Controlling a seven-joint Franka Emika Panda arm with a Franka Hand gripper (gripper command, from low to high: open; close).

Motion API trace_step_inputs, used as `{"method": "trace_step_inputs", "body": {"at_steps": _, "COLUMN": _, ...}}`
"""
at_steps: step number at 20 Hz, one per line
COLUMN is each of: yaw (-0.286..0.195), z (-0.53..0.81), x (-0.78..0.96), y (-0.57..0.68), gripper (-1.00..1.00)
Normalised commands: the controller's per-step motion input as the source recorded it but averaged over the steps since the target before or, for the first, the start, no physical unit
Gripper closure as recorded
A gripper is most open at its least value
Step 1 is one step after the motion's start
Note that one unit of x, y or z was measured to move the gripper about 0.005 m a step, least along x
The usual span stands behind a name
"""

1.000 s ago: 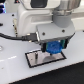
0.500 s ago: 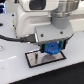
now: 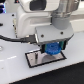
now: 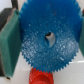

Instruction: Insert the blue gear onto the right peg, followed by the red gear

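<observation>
The blue gear (image 3: 52, 50) is held in my gripper (image 3: 52, 51) just above the dark-edged shiny base plate (image 3: 34, 58) on the white table. In the wrist view the blue gear (image 4: 47, 40) fills the picture, toothed rim all round and a small centre hole, clamped between my green-padded fingers (image 4: 9, 42) on either side. Part of the red gear (image 4: 41, 77) shows just past the blue gear's rim. In the exterior view the red gear and the peg are hidden behind the arm and the blue gear.
The white arm body (image 3: 35, 20) fills the upper part of the exterior view. A dark cable (image 3: 12, 37) runs across the table on the exterior view's left. The white table (image 3: 15, 70) surrounds the plate.
The arm and blue gear look nearly the same across the frames; the gear sits perhaps slightly lower toward the plate.
</observation>
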Motion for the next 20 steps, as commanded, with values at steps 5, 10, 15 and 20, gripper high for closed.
{"method": "trace_step_inputs", "body": {"at_steps": 5, "yaw": 0.0, "z": 0.03, "x": 0.18, "y": 0.0, "gripper": 1.0}}
{"method": "trace_step_inputs", "body": {"at_steps": 10, "yaw": 0.0, "z": -0.18, "x": 0.13, "y": -0.01, "gripper": 1.0}}
{"method": "trace_step_inputs", "body": {"at_steps": 15, "yaw": 0.0, "z": -0.37, "x": 0.08, "y": -0.14, "gripper": 1.0}}
{"method": "trace_step_inputs", "body": {"at_steps": 20, "yaw": 0.0, "z": -0.33, "x": 0.08, "y": -0.05, "gripper": 1.0}}
